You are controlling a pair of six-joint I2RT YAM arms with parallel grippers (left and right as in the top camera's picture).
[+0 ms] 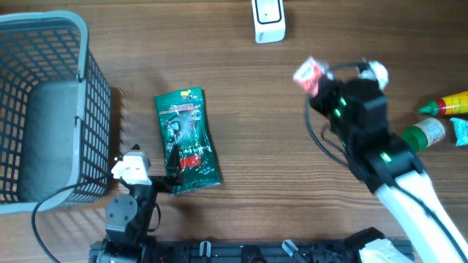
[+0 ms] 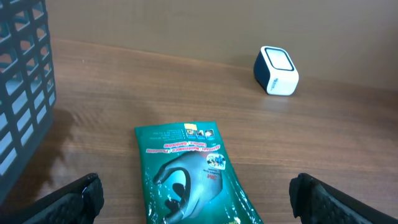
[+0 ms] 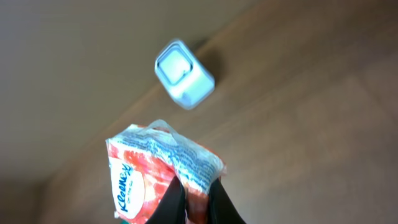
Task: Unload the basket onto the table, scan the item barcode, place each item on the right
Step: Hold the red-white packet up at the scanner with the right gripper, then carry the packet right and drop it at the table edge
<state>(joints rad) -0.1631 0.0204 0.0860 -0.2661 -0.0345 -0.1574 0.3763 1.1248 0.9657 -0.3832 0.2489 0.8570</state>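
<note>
Overhead, the right claw [image 1: 319, 86] is pinched shut on a red-and-white tissue pack [image 1: 308, 73], near but clear of the white scanner [image 1: 268, 20] at the worktop's [image 1: 263, 146] far edge, while the left claw [image 2: 198, 198] gapes wide, gripping nothing, over a green pouch [image 1: 186, 139] beside the basket [image 1: 93, 124].

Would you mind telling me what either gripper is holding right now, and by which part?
The right gripper pinches the Kleenex tissue pack by one edge; the left gripper is open and empty.
</note>
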